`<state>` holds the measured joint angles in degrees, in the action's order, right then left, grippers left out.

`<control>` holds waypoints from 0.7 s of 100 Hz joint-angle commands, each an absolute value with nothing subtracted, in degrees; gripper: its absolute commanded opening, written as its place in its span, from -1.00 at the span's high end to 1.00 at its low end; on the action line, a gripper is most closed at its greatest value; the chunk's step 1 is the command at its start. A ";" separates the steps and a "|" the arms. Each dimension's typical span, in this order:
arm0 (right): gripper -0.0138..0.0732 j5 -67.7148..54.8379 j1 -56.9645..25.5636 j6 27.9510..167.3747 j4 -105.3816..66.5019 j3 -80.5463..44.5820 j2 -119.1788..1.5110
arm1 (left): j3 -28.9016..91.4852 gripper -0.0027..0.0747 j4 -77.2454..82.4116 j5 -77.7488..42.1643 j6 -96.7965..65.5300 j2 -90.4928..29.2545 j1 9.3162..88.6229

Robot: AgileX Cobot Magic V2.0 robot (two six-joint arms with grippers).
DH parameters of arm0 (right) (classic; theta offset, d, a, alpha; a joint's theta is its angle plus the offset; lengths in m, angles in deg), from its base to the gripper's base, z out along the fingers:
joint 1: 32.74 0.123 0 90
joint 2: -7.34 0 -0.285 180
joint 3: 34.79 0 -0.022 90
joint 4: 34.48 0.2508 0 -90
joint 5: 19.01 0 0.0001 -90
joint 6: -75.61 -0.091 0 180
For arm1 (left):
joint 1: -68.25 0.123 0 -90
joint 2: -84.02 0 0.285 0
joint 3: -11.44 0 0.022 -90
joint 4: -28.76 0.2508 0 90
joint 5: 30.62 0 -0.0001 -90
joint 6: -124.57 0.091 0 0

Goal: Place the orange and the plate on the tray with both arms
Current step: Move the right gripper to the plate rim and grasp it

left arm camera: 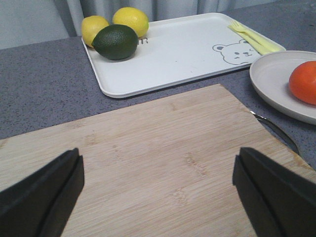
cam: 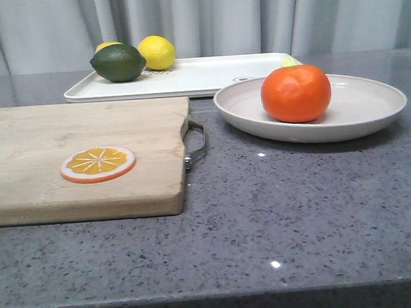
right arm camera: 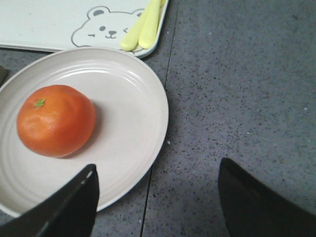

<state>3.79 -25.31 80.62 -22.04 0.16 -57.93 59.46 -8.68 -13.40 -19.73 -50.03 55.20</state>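
My right pincer gapes over the desk's right side, where the glossy round orange sits on the off-white round plate; grip its rim squarely.
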 commanded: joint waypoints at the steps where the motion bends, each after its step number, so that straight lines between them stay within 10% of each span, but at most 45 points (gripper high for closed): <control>1: -0.51 -3.30 -25.34 81.30 -19.69 -2.45 -61.65 | 57.88 -0.59 -9.50 -17.21 -20.46 -50.19 55.26; 70: -0.51 -2.59 -25.34 81.30 -18.34 -13.94 -84.10 | 57.88 -0.59 -9.50 -17.21 -20.46 -50.19 55.26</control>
<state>0.53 -25.28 80.73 -18.86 -11.80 -84.47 59.46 -8.68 -13.40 -19.73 -50.03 55.20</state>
